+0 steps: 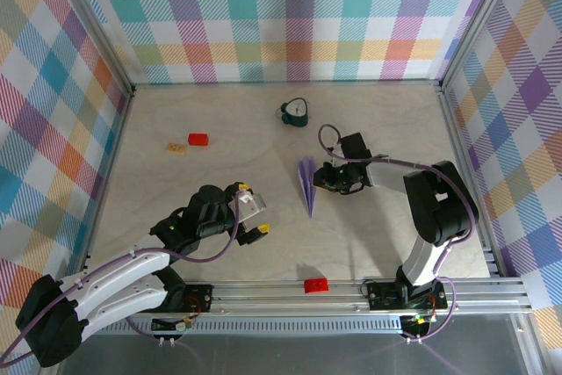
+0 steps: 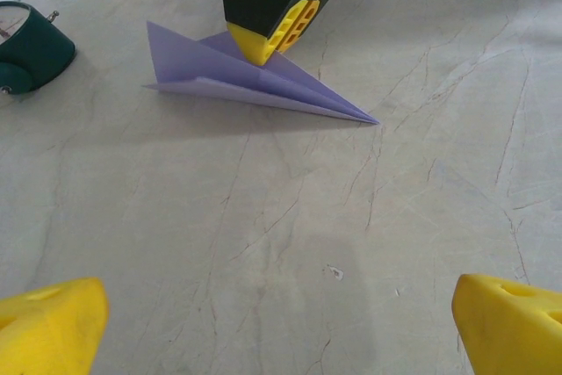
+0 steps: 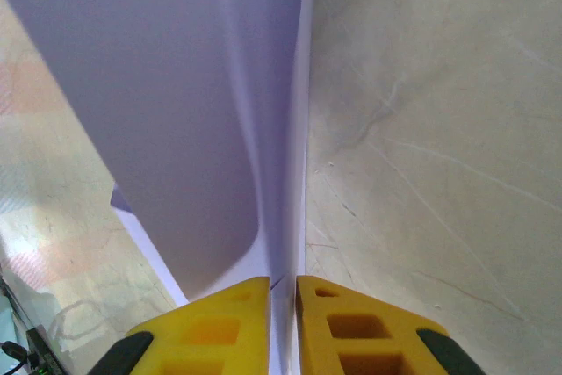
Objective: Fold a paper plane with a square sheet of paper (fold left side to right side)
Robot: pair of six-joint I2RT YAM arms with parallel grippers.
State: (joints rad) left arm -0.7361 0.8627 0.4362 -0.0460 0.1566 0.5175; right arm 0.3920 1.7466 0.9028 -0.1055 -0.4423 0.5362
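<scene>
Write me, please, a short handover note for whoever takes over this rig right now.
Left gripper: open and empty, over the bare table at the near left, apart from the paper.
Right gripper: slightly open around the raised middle fold of the paper plane, toward its wide end.
Paper: mid-table, a narrow pointed dart with its nose toward the arm bases.
Done: the folding looks finished.
Left: probably only to close the right gripper on the fold again and draw the right arm back.
</scene>
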